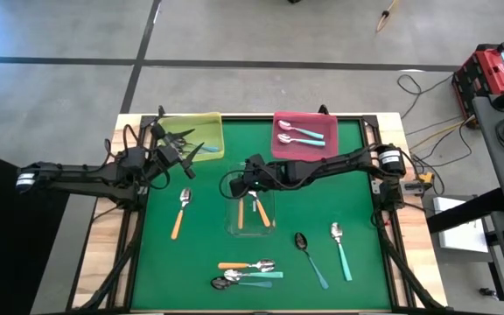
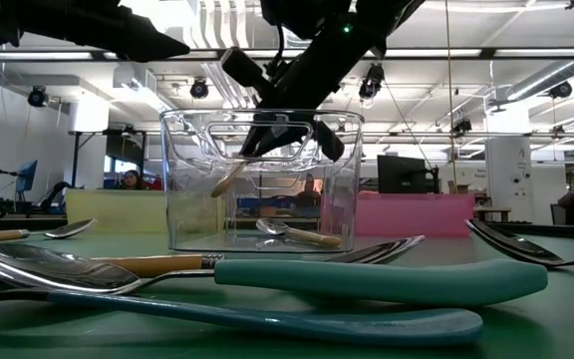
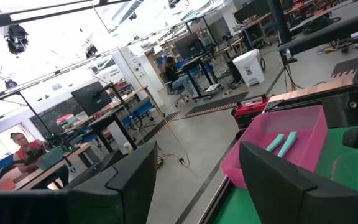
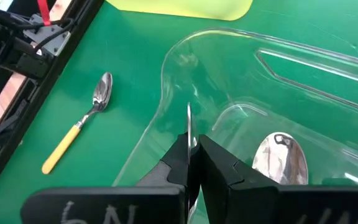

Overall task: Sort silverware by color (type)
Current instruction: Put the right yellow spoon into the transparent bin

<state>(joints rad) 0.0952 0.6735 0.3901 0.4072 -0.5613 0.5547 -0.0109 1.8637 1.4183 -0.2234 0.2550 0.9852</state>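
Spoons [image 1: 254, 271] scattered, clear tray [image 1: 234, 226] between, right hand [image 1: 250, 185] above

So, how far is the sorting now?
Partly done. Two teal spoons lie in the pink tray, and one orange spoon lies in the clear tray. In hand: the right gripper, shut on another spoon, holds it over the clear tray. The left gripper waits open by the yellow tray. Left: six spoons on the mat.

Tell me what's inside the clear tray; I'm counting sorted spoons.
Inside the clear tray, one orange-handled spoon lies flat. The shut right gripper holds a second spoon over it. The arm covers part of the tray.
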